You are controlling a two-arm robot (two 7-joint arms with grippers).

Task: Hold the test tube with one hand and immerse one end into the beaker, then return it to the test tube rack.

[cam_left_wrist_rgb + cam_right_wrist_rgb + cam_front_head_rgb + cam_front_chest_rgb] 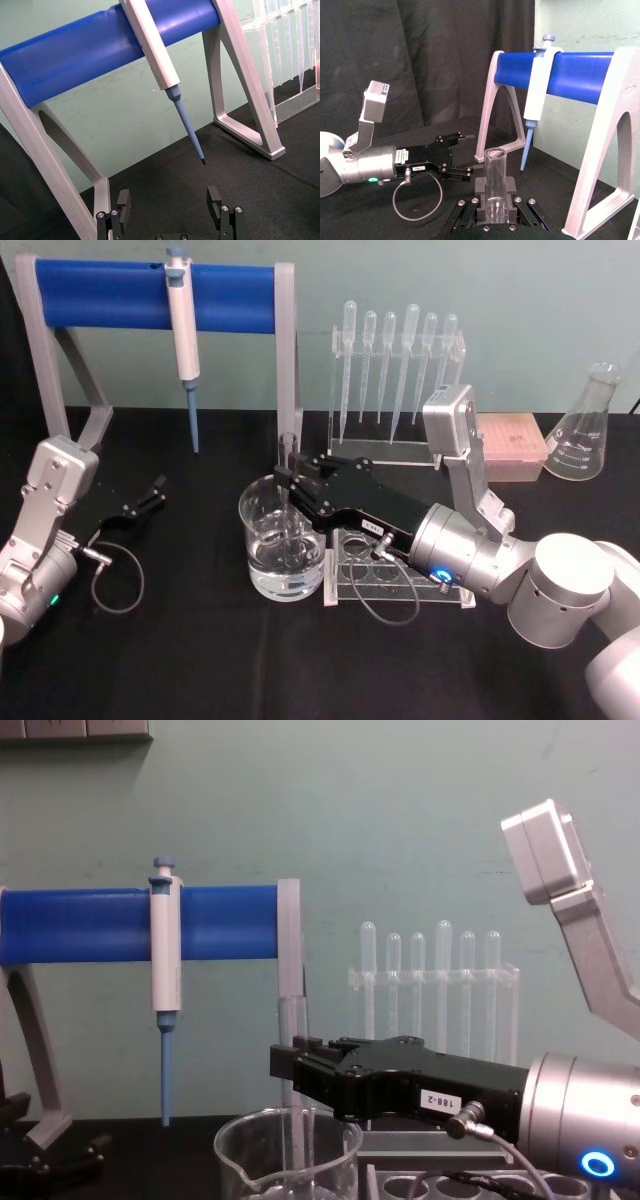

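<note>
Looking down from the head, we count one test tube (289, 525), upright with its lower end in the one beaker (250, 518), and the right gripper (293, 480) clamped on its upper part. One test tube rack (350, 582) lies just beside the beaker, under the arm. The left gripper (152, 492) sits low at the left over the black table (200, 660), jaws apart. Behind stand six pipettes (395, 360), one pipettor (183, 335) and one flask (585, 425). At the left wrist, we see those jaws spread, the pipettor's tip ahead. At the right wrist, the test tube sits pinched between the jaws. From the chest, the test tube's rim tops the gripper.
</note>
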